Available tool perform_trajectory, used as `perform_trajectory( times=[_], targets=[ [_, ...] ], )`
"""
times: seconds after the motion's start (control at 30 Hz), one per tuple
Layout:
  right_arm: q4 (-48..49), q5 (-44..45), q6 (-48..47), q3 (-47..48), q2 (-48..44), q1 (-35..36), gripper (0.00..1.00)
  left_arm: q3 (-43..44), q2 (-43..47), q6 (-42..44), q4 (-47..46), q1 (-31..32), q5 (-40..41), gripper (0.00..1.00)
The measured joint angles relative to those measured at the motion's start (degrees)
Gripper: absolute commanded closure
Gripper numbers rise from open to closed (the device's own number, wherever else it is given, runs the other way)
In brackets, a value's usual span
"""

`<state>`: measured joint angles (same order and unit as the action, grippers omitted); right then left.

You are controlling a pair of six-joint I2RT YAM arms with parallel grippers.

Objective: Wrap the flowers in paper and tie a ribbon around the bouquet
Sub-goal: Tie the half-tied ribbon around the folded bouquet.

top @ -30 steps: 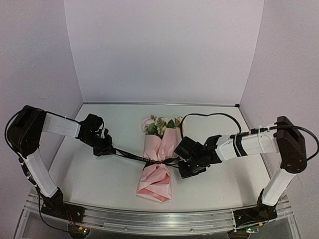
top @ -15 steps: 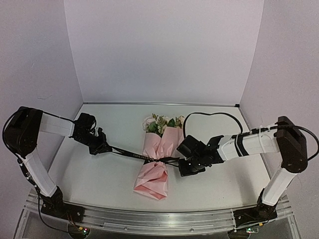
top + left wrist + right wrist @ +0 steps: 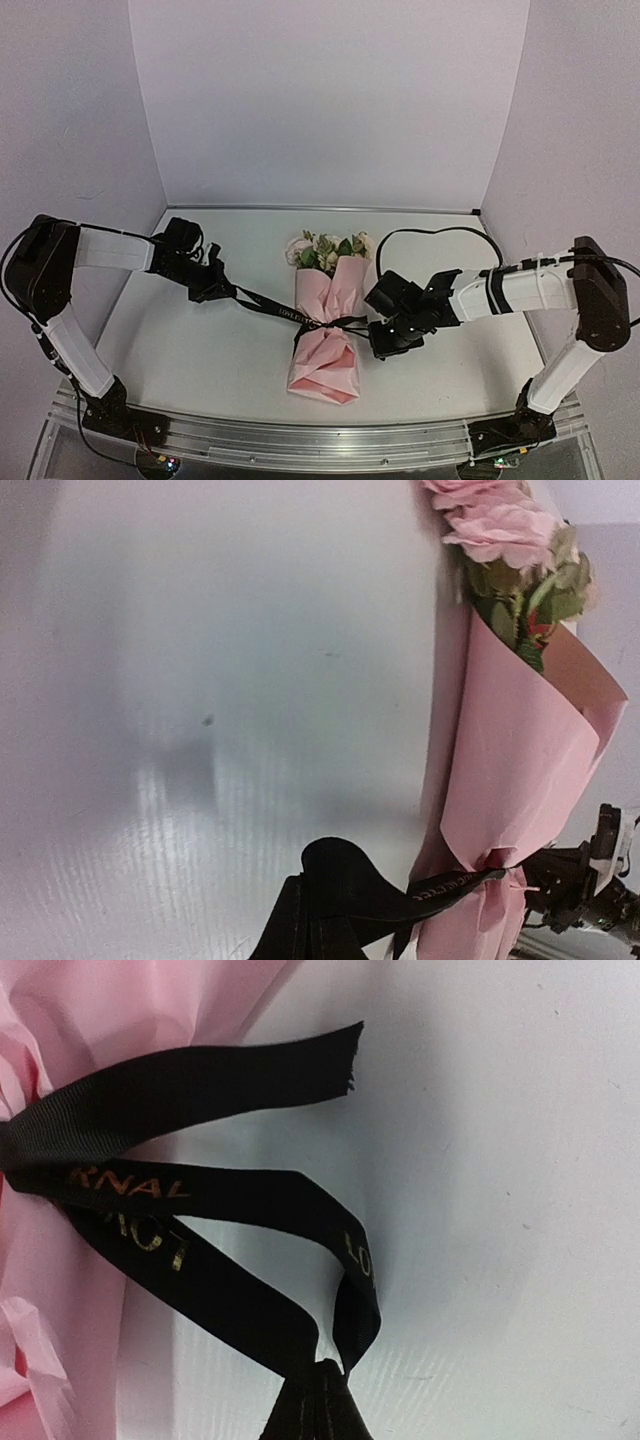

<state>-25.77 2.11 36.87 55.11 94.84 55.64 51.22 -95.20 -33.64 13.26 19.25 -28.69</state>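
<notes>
The bouquet (image 3: 326,335) lies mid-table, pale flowers (image 3: 322,249) pointing away from me, in a cone of pink paper (image 3: 334,292). A black ribbon (image 3: 268,303) with pale lettering is cinched round the cone's waist. My left gripper (image 3: 222,290) is shut on its left loop, and the ribbon runs taut from there to the bouquet. Just right of the waist, my right gripper (image 3: 380,336) is shut on a short loop. In the left wrist view the gripper (image 3: 310,925) pinches the ribbon (image 3: 445,885) beside the paper (image 3: 520,750) and flowers (image 3: 500,530). In the right wrist view the gripper (image 3: 322,1372) holds a ribbon (image 3: 240,1200) loop by the paper (image 3: 90,1010); a cut end lies free above.
The white table (image 3: 200,360) is closed in by pale walls at the back and both sides. A black cable (image 3: 430,232) loops above the right arm. A metal rail (image 3: 300,440) runs along the near edge.
Bouquet and ribbon first slid slightly left, then shifted right. Both grippers followed to the right, still shut on the ribbon.
</notes>
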Motion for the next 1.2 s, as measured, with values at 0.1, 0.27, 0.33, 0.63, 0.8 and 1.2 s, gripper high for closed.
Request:
perform_trajectory(
  times=[0.1,0.27,0.33,0.63,0.8,1.2],
  targets=[
    [-2.32,0.07,-0.3,-0.01,-0.31,0.0,1.0,2.56,0.07,1.93,0.22,2.41,0.41,1.0],
    [-4.21,-0.05,-0.63,-0.2,-0.47,0.0,1.0,5.55,0.13,4.39,1.35,4.6,0.42,1.0],
    [-4.42,-0.14,-0.63,-0.26,-0.56,0.02,1.0,6.59,0.13,5.23,1.85,4.65,0.41,1.0],
    [-4.37,-2.12,-0.16,-0.47,-0.68,1.35,0.86,8.81,-1.11,6.67,1.84,4.65,-0.26,0.99],
    [-4.87,-3.27,0.76,-0.9,-4.27,1.48,0.47,9.08,-1.86,7.29,2.54,4.65,-0.22,0.64],
    [-4.81,-0.16,2.0,-0.06,-16.37,-6.39,0.02,9.78,1.37,6.63,3.0,4.65,3.52,0.0]
  ],
)
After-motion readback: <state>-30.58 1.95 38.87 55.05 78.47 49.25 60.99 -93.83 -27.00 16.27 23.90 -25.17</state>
